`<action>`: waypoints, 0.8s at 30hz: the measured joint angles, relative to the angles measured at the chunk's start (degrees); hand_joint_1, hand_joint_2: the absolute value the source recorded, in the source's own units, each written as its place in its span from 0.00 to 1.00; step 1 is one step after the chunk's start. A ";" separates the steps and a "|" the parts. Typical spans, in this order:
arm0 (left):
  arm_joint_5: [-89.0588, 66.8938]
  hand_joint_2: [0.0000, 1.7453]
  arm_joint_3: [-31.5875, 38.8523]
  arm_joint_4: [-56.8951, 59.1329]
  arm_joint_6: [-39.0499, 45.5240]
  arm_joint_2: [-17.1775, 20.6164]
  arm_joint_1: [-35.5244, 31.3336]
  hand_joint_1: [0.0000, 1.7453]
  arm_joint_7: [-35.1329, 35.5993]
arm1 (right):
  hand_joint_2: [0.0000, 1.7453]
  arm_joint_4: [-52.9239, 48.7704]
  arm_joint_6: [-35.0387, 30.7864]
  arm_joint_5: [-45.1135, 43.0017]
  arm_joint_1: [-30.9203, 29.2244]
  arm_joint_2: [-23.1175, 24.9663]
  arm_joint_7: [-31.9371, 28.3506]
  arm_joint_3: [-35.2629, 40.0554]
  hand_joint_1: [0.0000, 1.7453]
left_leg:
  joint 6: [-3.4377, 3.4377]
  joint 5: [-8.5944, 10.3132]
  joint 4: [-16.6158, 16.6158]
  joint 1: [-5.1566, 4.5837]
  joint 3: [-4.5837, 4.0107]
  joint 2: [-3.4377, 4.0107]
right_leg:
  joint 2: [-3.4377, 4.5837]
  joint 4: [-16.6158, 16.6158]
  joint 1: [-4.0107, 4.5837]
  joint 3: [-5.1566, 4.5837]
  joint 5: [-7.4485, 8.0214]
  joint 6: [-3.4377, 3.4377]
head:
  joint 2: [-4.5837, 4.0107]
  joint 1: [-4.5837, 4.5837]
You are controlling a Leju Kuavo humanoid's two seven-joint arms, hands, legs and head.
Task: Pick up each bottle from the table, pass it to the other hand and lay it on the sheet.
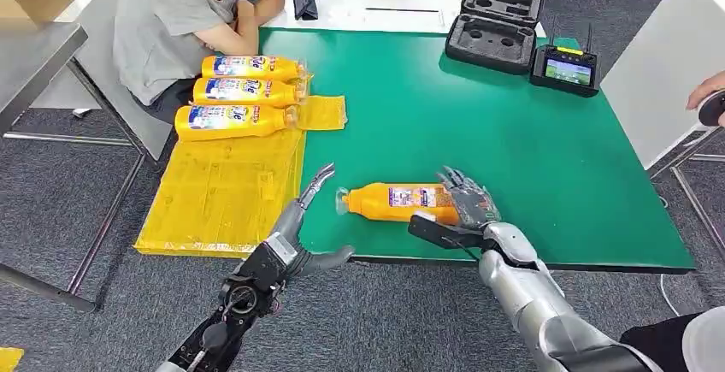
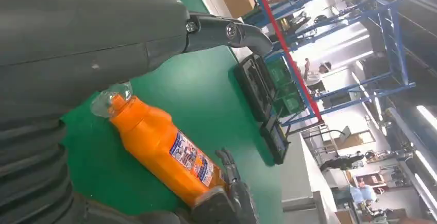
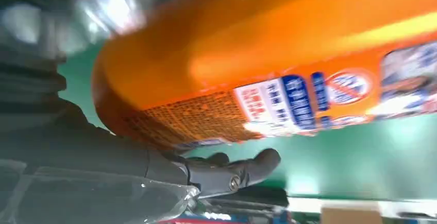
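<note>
An orange bottle [image 1: 397,202] lies on its side near the front edge of the green table [image 1: 513,150], cap pointing left. My right hand [image 1: 466,209] is open at its base end, fingers spread and thumb underneath; the bottle [image 3: 268,54] looms large above the thumb [image 3: 227,172]. Just left of the cap, my left hand [image 1: 308,227] is open with its fingers spread, touching nothing. The left wrist view looks along the bottle [image 2: 165,152] to my right hand [image 2: 227,198] at its far end. Three more orange bottles [image 1: 244,91] lie side by side on the yellow sheet [image 1: 222,192].
A person [image 1: 179,21] sits at the table's far left corner, behind the sheet. A black foam-lined case [image 1: 496,13] and a controller with a screen [image 1: 564,70] stand at the far right. Another person's hand [image 1: 710,98] shows at the right edge.
</note>
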 measured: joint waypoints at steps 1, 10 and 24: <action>0.02 1.00 0.00 0.00 -0.02 0.00 0.00 0.00 0.00 | 1.00 0.04 0.43 0.04 -0.05 -0.09 0.26 -0.17 0.00 | 0.00 0.00 0.00 0.00 0.00 0.00 | 0.00 0.00 0.00 0.00 0.00 0.00 | 0.00 0.00; 0.09 1.00 -0.20 0.02 -0.17 0.00 0.00 0.00 0.00 | 1.00 0.35 2.89 0.00 -0.27 -0.28 0.74 -0.87 1.00 | 0.00 0.00 0.00 0.00 0.01 0.00 | 0.00 0.00 0.00 0.01 0.00 0.00 | 0.00 0.00; 0.09 1.00 -0.55 0.02 -0.52 0.00 -0.01 0.00 0.00 | 1.00 0.41 7.82 -1.07 -1.11 -0.90 -0.74 -2.05 1.00 | 0.00 0.00 0.01 0.01 0.09 0.02 | 0.01 0.00 0.01 0.07 0.00 0.00 | 0.00 0.00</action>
